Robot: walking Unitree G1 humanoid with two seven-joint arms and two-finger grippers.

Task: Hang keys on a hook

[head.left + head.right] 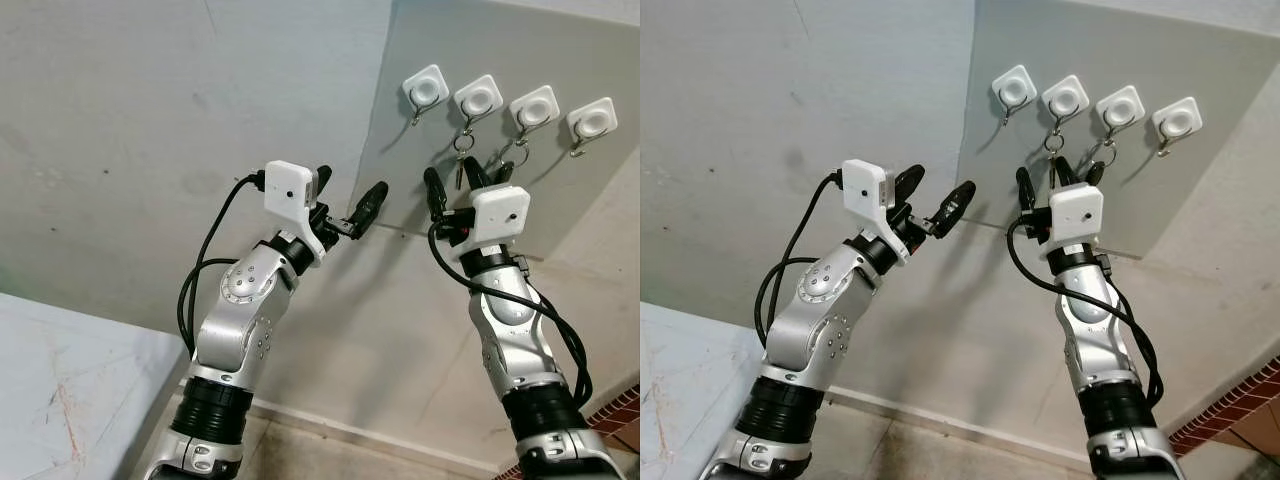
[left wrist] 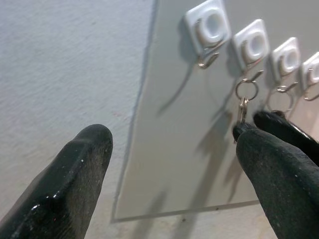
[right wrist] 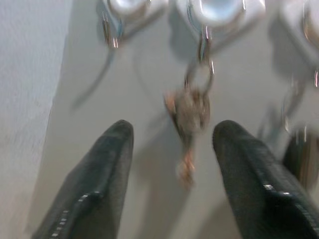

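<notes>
Scene: grey panel [image 1: 560, 215] fixed to a pale wall, upper right of the head-camera frame.

Four white square hooks in a row along the panel's top:
- first hook [image 1: 426, 88], leftmost: bare metal hook, nothing hung.
- second hook [image 1: 478, 100]: keys [image 3: 188, 112] hung from it by a ring, dangling free against the panel, in the upper right of the frame.
- third hook [image 1: 534, 108]: a second ring [image 1: 517, 152] hung beneath.
- fourth hook [image 1: 592, 122], rightmost.

Right pincer [image 1: 457, 186]: raised at right of centre, directly under the second hook. Released, black fingers spread apart. In the right wrist view, keys centred in the gap between both fingers [image 3: 99, 184], no contact visible on either side; view blurred, so fine detail of the keys not readable.

Left pincer [image 1: 348, 200]: raised at centre frame, left of the panel's edge, aimed toward the hooks. Released, fingers well apart, nothing between them.

Lower left of the frame: corner of a pale desk [image 1: 70, 390]. Lower right: strip of red brick floor [image 1: 615, 415].
</notes>
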